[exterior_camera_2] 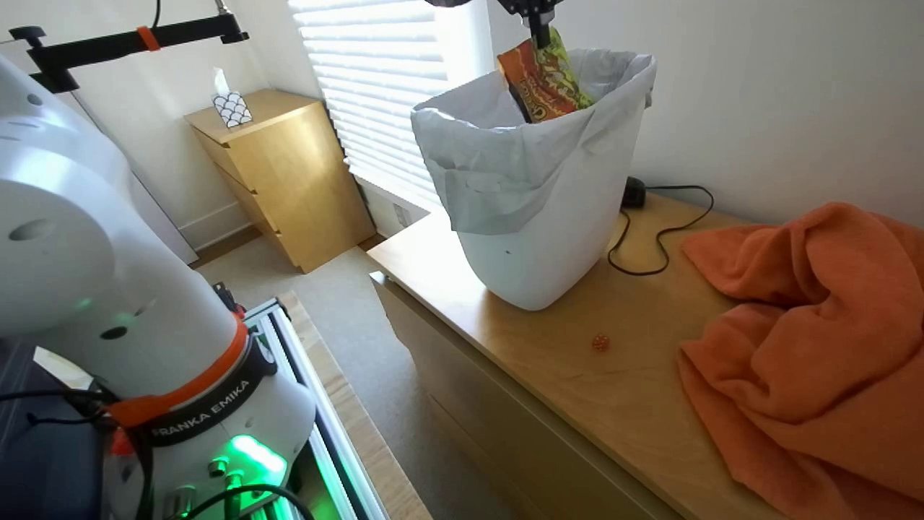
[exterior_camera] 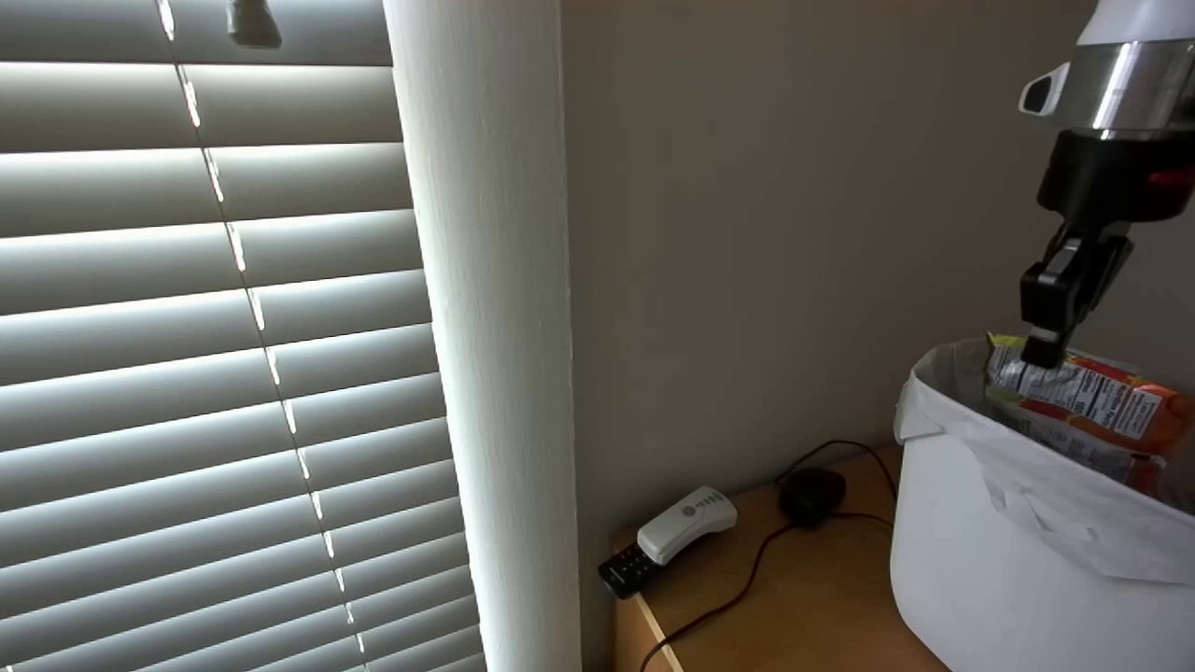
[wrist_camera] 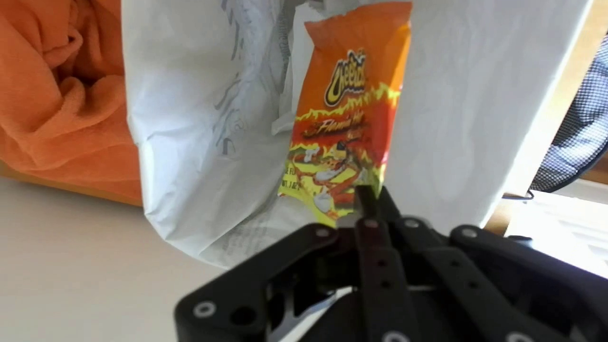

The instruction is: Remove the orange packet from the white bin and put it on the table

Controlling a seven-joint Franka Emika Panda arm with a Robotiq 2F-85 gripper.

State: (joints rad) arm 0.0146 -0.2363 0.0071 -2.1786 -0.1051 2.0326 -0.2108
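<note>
Gripper (exterior_camera_2: 540, 36): closed together on the yellow end of the orange packet (wrist_camera: 349, 109), pinching it close to the edge; it points down over the mouth of the white bin (exterior_camera_2: 534, 263).
Orange packet: tilted within the bin's mouth, its upper part above the near rim in an exterior view, its lower part hidden there behind the folded liner (exterior_camera_2: 498, 188).
Packet print: in the wrist view, orange at one end, red in the middle, yellow at the pinched end, with "Flamin' Hot" lettering; in an exterior view, a nutrition panel (exterior_camera: 1102, 397) on the back.
White bin: upright on the wooden worktop (exterior_camera_2: 635, 390), near the wall.
Liner: white, crinkled, turned down outside the rim.
Inside the bin: pale crumpled material with dark print (wrist_camera: 232, 118) beside the packet; whether it is part of the liner cannot be told.
Orange cloth (exterior_camera_2: 794, 354): heaped on the worktop, apart from the bin.
Small red piece (exterior_camera_2: 600, 342): on the worktop between bin and cloth, too small to identify.
Black device (exterior_camera: 811, 496): near the wall beside the bin, with a dark cable (exterior_camera_2: 642, 274) looping over the worktop.
White handset (exterior_camera: 686, 523): one end over a black remote (exterior_camera: 627, 571), at the worktop's corner.
Tissue box (exterior_camera_2: 232, 110): on a chest of drawers (exterior_camera_2: 310, 180) by the window blinds (exterior_camera_2: 382, 79).
</note>
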